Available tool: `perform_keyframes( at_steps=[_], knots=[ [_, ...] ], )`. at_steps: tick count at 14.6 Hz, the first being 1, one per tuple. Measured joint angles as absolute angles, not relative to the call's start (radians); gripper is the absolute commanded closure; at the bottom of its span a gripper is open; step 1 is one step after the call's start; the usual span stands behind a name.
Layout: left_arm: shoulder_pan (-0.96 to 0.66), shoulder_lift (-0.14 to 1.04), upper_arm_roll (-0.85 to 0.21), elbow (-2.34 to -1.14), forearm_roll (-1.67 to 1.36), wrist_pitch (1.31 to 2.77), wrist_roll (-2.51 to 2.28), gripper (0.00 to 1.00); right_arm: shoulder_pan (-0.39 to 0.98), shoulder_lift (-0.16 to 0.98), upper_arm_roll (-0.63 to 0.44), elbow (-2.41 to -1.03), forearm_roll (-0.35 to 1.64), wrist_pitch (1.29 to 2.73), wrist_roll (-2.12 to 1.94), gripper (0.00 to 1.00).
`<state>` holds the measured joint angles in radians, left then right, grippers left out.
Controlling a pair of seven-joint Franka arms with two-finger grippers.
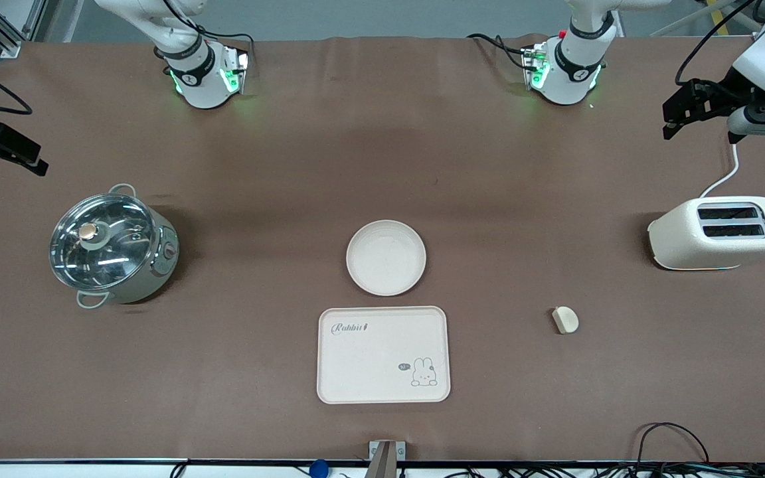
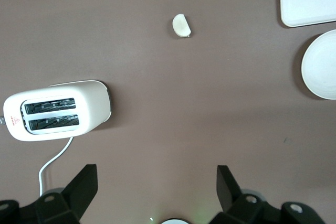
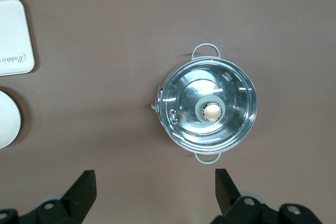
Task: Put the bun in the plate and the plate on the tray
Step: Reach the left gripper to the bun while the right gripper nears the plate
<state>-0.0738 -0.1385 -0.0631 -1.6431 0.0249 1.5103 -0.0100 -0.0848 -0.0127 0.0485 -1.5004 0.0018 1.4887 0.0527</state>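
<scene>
We read the table (image 1: 382, 166) as a start layout w/ nothing done yet. Taking the front view as a clock face centred on the plate:

The pot (image 1: 111, 245), glass-lidded, sits at 9 o'clock toward the right arm's end. The toaster (image 1: 718, 232) sits at 3 o'clock toward the left arm's end, its cord running up toward 1 o'clock. Both lie well apart from the task things, so we judge neither blocks a reach.

The tray (image 1: 383, 354) lies at 6 o'clock, just beside the plate (image 1: 386, 257) and nearer the front camera, not touching it; prob. set close so the plate needs only a short carry. Plate is bare, tray is bare.

The bun (image 1: 564, 320) lies at approx. 4 o'clock, on the bare table, well apart from plate and tray, between tray and toaster. It's on the left arm's side, so we'd guess that arm takes it first.

Left gripper (image 2: 155, 182) hangs high over the table by the toaster, fingers spread wide, holding nothing. Right gripper (image 3: 152, 182) hangs over the table by the pot, likewise spread and carrying nothing; it waits.
</scene>
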Motion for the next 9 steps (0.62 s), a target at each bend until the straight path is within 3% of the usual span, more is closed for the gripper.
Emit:
perform_keyframes(
  at_steps=[5, 9],
  knots=[
    [-0.073, -0.111, -0.063, -1.624, 0.025, 1.513, -0.010, 0.00, -0.085, -0.015, 0.050, -1.481, 0.002, 1.489, 0.053, 0.00],
    [-0.070, 0.011, -0.061, -1.597, 0.030, 1.592, -0.030, 0.00, -0.058, -0.015, 0.053, -1.474, 0.026, 1.492, 0.053, 0.00]
  ],
)
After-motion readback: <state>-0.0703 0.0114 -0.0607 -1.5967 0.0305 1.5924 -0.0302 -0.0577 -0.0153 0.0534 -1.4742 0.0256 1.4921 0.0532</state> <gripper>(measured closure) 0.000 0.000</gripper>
